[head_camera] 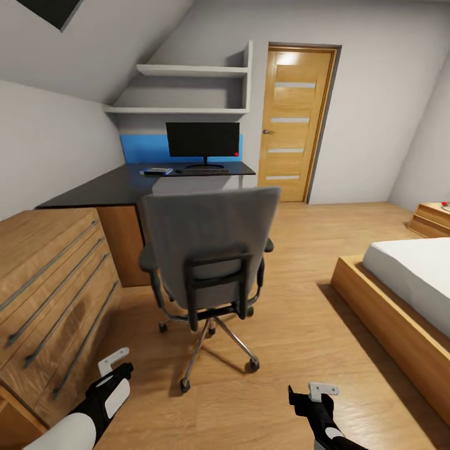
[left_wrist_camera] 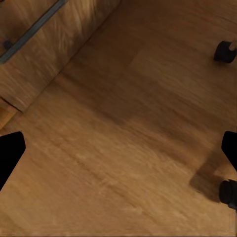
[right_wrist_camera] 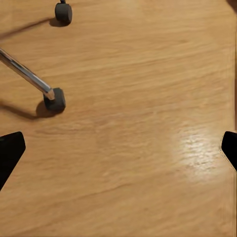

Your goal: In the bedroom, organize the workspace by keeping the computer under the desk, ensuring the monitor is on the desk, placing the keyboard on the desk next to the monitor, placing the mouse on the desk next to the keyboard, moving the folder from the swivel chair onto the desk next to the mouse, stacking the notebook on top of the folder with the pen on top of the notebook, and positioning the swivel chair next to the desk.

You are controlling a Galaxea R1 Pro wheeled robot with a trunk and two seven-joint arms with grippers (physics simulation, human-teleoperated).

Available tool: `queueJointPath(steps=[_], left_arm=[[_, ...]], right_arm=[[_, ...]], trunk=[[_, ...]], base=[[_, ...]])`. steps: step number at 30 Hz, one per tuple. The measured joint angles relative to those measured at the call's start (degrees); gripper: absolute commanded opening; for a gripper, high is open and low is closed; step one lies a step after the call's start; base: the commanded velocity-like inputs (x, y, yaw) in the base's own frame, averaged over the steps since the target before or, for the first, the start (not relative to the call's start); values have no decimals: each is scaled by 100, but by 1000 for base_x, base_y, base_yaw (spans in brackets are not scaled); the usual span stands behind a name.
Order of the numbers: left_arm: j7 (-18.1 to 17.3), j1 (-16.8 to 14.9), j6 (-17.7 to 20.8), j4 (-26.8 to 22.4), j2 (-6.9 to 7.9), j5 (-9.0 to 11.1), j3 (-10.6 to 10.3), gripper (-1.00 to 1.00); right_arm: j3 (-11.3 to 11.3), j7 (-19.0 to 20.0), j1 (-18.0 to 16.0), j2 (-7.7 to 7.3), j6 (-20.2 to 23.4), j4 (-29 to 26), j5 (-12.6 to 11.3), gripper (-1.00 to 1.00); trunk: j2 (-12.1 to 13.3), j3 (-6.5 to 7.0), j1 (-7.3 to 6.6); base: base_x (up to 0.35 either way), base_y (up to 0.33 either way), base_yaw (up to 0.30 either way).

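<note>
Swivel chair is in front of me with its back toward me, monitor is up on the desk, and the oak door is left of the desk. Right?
Not quite: the head view shows the oak door to the right of the desk, not left. The swivel chair does show its back, and the monitor stands on the desk.

Swivel chair (head_camera: pixel 209 250) back hiding desk (head_camera: pixel 100 187) front, bed (head_camera: pixel 406 294) cut off
</note>
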Motion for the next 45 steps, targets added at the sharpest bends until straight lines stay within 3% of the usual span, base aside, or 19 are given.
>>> queueJointPath(steps=[13, 45], left_arm=[[1, 0, -3, 28, -3, -4, -7, 100], [4, 0, -159, 23, -95, -5, -12, 100]], right_arm=[[4, -1, 0, 0, 2, -2, 0, 100], [-4, 7, 1, -1, 3, -4, -1, 100]], trunk=[[0, -39, -1], [-79, -90, 43]], base=[[-25, -239, 127], [0, -6, 7]])
